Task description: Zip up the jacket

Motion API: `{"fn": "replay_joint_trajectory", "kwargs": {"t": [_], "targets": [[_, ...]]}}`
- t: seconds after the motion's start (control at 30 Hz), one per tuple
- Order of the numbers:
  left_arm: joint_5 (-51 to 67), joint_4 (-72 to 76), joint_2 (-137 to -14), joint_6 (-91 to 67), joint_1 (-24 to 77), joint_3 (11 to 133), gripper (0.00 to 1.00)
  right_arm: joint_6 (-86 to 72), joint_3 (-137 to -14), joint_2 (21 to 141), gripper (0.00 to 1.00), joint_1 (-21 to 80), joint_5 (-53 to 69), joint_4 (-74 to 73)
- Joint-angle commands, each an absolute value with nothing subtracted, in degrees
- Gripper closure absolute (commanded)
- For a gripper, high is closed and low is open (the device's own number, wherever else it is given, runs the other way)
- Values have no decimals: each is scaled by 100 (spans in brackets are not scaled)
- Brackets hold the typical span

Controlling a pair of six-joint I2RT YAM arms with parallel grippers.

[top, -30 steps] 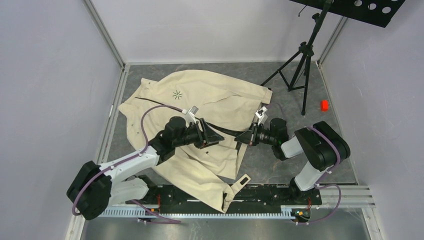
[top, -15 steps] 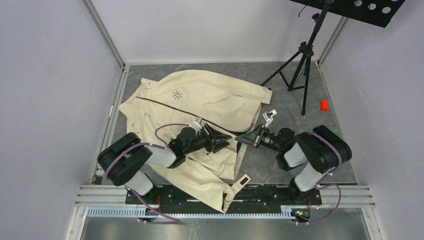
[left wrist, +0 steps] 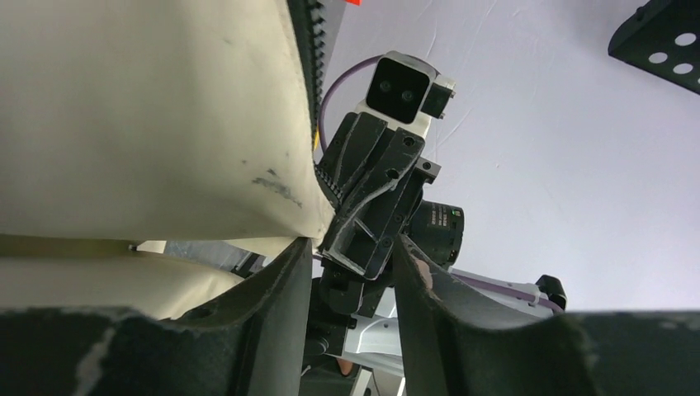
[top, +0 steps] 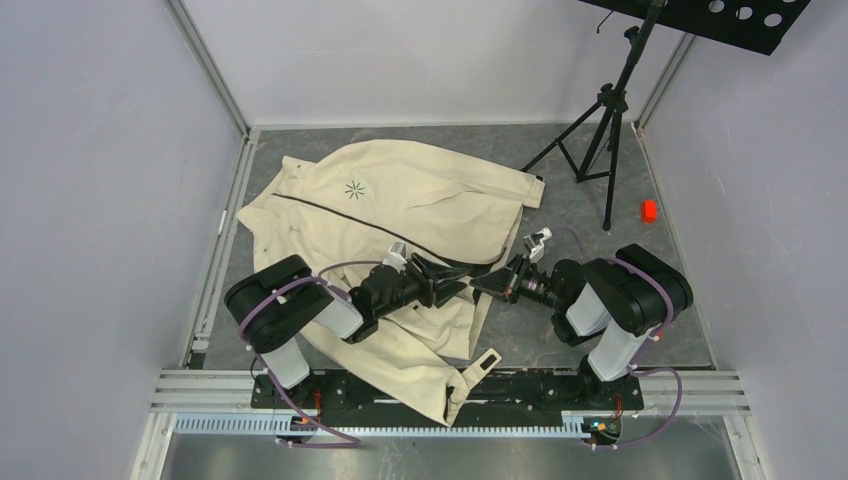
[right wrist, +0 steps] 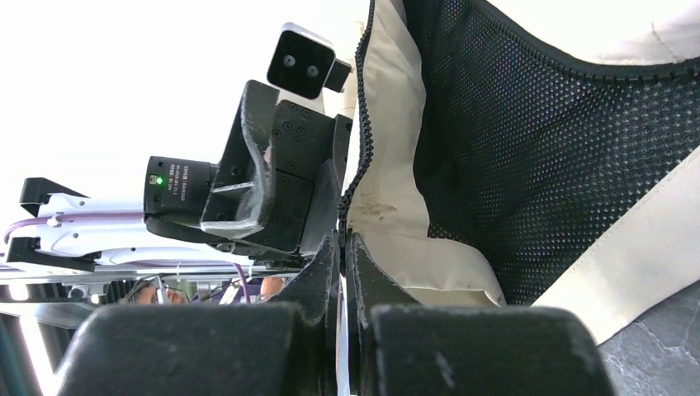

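Observation:
The cream jacket (top: 400,190) lies spread on the grey table, its black starburst logo (top: 354,189) up. A dark zipper line (top: 350,218) runs from the collar down to the right. My two grippers meet tip to tip at its lower end. The right gripper (top: 482,283) (right wrist: 342,243) is shut on the jacket's zipper edge, whose toothed tape (right wrist: 357,157) runs into its tips beside the black mesh lining (right wrist: 528,148). My left gripper (top: 457,281) (left wrist: 351,247) is open. Its left finger (left wrist: 281,280) touches the jacket's lower corner (left wrist: 309,235), and the toothed edge (left wrist: 314,49) rises above.
A black tripod (top: 605,120) stands at the back right under a perforated black plate (top: 720,15). A small red object (top: 649,210) lies near the right wall. A jacket flap with a tab (top: 480,365) hangs over the rail (top: 560,385) at the near edge. Walls close in three sides.
My left arm has folded back toward its base and its gripper has slid right and down along the zipper to face the right gripper, jaws narrowing. The right gripper shifted slightly and stayed shut.

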State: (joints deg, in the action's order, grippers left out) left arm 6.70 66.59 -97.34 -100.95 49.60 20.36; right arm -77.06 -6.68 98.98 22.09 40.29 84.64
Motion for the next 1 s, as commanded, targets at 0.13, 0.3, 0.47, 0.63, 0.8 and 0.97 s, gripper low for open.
{"fn": "replay_joint_trajectory", "kwargs": {"t": [0.13,0.3,0.47,0.63,0.8,0.97], "targets": [[293,6780,-9713,-10400,5019,1924,42,-7822,-613,9862,100,2272,4036,11058],[363,6742,-9869,-10436,5023,1961,47,-7835,-597,9800,100,2285,4019,11058],[193,7278,-10184,-10556,5018,1891,63,-7830,-580,9752,100,2320,4037,11046],[302,7362,-10313,-10461,5046,2079,69,-7740,-539,9732,100,2364,4034,10953],[284,7398,-10233,-10283,5040,2021,79,-7611,-485,9715,100,2381,4008,10807],[299,7923,-10370,-9930,5045,1873,92,-7342,-524,9602,91,2321,4157,10238]]}}
